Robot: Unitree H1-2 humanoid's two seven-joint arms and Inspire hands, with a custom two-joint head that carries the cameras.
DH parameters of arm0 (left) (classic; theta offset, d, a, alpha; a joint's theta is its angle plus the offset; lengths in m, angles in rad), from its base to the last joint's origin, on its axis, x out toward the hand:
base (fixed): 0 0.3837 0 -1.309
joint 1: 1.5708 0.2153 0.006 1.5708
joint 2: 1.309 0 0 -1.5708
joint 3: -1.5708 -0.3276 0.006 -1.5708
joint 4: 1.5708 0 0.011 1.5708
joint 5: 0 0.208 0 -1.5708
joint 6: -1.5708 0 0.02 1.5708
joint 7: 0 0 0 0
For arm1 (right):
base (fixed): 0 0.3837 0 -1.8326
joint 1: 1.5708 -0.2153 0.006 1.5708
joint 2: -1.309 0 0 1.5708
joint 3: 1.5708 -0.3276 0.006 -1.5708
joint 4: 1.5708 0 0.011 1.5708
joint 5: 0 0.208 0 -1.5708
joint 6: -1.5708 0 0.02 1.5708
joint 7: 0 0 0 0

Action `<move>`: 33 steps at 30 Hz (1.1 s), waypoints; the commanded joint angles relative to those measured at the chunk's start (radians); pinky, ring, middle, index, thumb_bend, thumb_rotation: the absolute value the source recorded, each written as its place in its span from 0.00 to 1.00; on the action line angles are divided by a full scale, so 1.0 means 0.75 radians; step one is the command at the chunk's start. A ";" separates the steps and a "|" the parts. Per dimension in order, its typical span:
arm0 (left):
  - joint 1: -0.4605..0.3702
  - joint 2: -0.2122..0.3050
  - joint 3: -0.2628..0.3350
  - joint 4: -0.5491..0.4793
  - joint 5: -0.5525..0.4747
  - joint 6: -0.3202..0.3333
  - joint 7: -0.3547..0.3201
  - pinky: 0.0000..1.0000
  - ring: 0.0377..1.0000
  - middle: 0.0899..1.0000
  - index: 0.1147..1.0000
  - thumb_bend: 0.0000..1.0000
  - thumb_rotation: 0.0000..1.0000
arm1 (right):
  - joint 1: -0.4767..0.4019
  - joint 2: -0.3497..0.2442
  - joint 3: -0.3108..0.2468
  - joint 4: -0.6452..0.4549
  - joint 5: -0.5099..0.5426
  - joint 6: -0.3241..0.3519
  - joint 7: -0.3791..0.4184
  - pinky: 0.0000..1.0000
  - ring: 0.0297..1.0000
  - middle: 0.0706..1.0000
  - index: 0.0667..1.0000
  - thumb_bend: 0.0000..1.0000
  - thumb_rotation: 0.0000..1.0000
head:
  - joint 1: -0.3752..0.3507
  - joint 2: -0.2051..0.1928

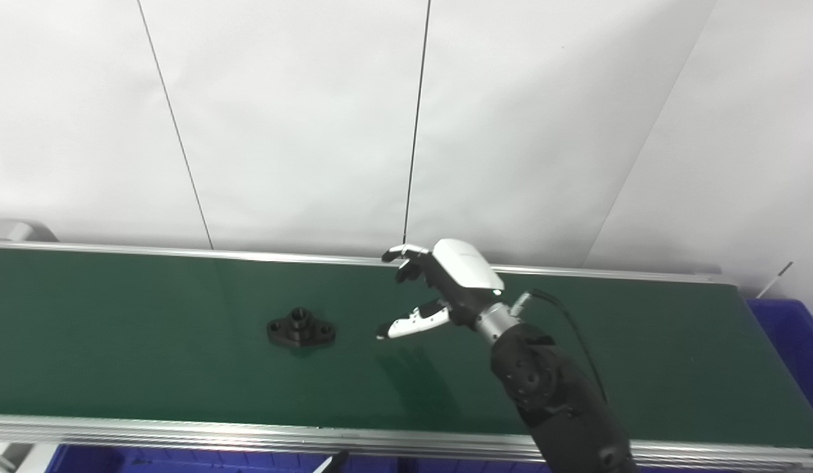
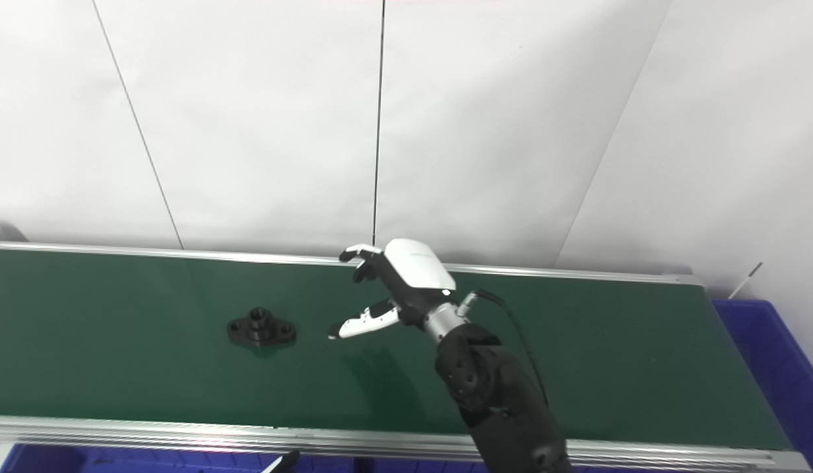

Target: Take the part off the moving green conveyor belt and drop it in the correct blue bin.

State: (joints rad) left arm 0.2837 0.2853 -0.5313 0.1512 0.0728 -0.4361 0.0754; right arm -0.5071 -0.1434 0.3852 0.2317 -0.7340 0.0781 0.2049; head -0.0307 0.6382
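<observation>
On the green belt (image 1: 150, 341) the black part (image 1: 301, 328) lies lengthwise, boss upward, beside the empty, spread right robot hand (image 1: 439, 289).

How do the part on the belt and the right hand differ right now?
The black part lies flat on the green belt; the right hand hangs above the belt, apart from the part. The part is all black; the hand is white and black. The part sits left of the hand, whose open fingers point toward it. Both are over the belt.

Factory-style test cell: green conveyor belt (image 1: 150, 368), blue bins (image 1: 791, 335), white partition walls (image 1: 301, 118).
</observation>
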 commanded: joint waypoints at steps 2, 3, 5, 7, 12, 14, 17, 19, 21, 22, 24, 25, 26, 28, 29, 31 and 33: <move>-0.004 -0.007 -0.005 -0.030 0.028 -0.045 0.021 0.86 0.95 0.97 0.93 0.98 0.53 | -0.103 0.024 0.009 0.025 -0.015 0.033 -0.015 0.65 0.69 0.65 0.78 0.89 0.41 | 0.003 0.002; -0.005 -0.007 -0.007 -0.030 0.030 -0.045 0.022 0.86 0.95 0.97 0.93 0.98 0.53 | -0.111 0.028 0.014 0.036 -0.019 0.037 -0.012 0.66 0.70 0.65 0.78 0.89 0.40 | 0.003 0.002; -0.006 -0.011 -0.008 -0.028 0.030 -0.045 0.022 0.86 0.94 0.97 0.93 0.99 0.54 | -0.124 0.033 0.022 0.055 -0.029 0.042 -0.013 0.66 0.69 0.66 0.78 0.89 0.39 | 0.005 0.001; -0.007 -0.013 -0.011 -0.028 0.037 -0.045 0.030 0.87 0.94 0.96 0.93 0.99 0.53 | -0.139 0.041 0.030 0.092 -0.034 0.035 -0.022 0.66 0.70 0.66 0.78 0.89 0.39 | 0.006 -0.002; -0.018 -0.018 -0.014 -0.015 0.035 -0.045 0.027 0.87 0.94 0.96 0.92 0.99 0.52 | -0.181 0.058 0.063 0.190 -0.053 0.005 -0.051 0.66 0.71 0.68 0.78 0.88 0.39 | 0.010 -0.011; -0.022 -0.022 -0.010 -0.007 0.019 -0.045 0.010 0.87 0.95 0.96 0.92 0.99 0.51 | -0.200 0.060 0.082 0.227 -0.060 -0.006 -0.061 0.65 0.70 0.69 0.78 0.87 0.41 | 0.010 -0.018; -0.025 -0.025 -0.005 -0.001 0.008 -0.045 -0.007 0.87 0.95 0.96 0.92 0.99 0.50 | -0.246 0.065 0.125 0.324 -0.080 -0.051 -0.113 0.64 0.69 0.70 0.76 0.88 0.42 | 0.008 -0.026; -0.026 -0.025 0.000 0.003 -0.001 -0.045 -0.024 0.86 0.94 0.96 0.92 0.99 0.49 | -0.269 0.072 0.145 0.369 -0.087 -0.060 -0.136 0.63 0.70 0.71 0.75 0.88 0.41 | 0.006 -0.034; -0.028 -0.026 0.005 0.008 -0.002 -0.045 -0.034 0.86 0.94 0.96 0.92 0.99 0.48 | -0.291 0.081 0.167 0.412 -0.093 -0.056 -0.149 0.63 0.70 0.71 0.75 0.88 0.41 | 0.003 -0.040; -0.030 -0.027 0.006 0.012 -0.001 -0.045 -0.037 0.86 0.94 0.96 0.92 0.99 0.48 | -0.300 0.084 0.179 0.430 -0.098 -0.052 -0.152 0.63 0.70 0.71 0.75 0.88 0.41 | 0.002 -0.044; -0.033 -0.029 0.009 0.016 -0.001 -0.045 -0.040 0.86 0.94 0.96 0.92 0.99 0.48 | -0.311 0.086 0.196 0.461 -0.098 -0.057 -0.161 0.63 0.70 0.70 0.75 0.87 0.41 | 0.002 -0.045; -0.033 -0.029 0.009 0.017 0.001 -0.045 -0.041 0.85 0.94 0.96 0.92 0.99 0.48 | -0.314 0.087 0.204 0.477 -0.097 -0.067 -0.168 0.63 0.69 0.69 0.75 0.88 0.39 | 0.002 -0.045; -0.033 -0.028 0.009 0.016 0.003 -0.045 -0.041 0.85 0.94 0.96 0.92 0.99 0.48 | -0.314 0.087 0.214 0.495 -0.098 -0.077 -0.176 0.62 0.68 0.69 0.76 0.89 0.38 | 0.002 -0.045; -0.032 -0.027 0.010 0.015 0.004 -0.045 -0.042 0.85 0.93 0.96 0.91 0.99 0.48 | -0.314 0.086 0.231 0.515 -0.100 -0.086 -0.188 0.62 0.68 0.69 0.77 0.88 0.37 | 0.007 -0.059; -0.032 -0.026 0.011 0.016 0.003 -0.045 -0.044 0.85 0.93 0.96 0.91 0.99 0.48 | -0.312 0.085 0.237 0.522 -0.098 -0.087 -0.191 0.62 0.68 0.69 0.77 0.88 0.37 | 0.007 -0.059; -0.033 -0.025 0.010 0.020 0.005 -0.045 -0.047 0.85 0.93 0.96 0.91 0.99 0.48 | -0.308 0.084 0.244 0.527 -0.093 -0.082 -0.191 0.63 0.70 0.70 0.78 0.88 0.36 | 0.007 -0.059; -0.031 -0.023 0.011 0.016 0.004 -0.045 -0.048 0.85 0.93 0.96 0.91 0.99 0.47 | -0.301 0.082 0.245 0.523 -0.087 -0.077 -0.187 0.64 0.71 0.71 0.79 0.87 0.35 | 0.006 -0.054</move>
State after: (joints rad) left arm 0.2641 0.2642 -0.5270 0.1820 0.0716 -0.4361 0.0429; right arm -0.6976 -0.0845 0.5718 0.6454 -0.8032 0.0586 0.0958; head -0.0261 0.5983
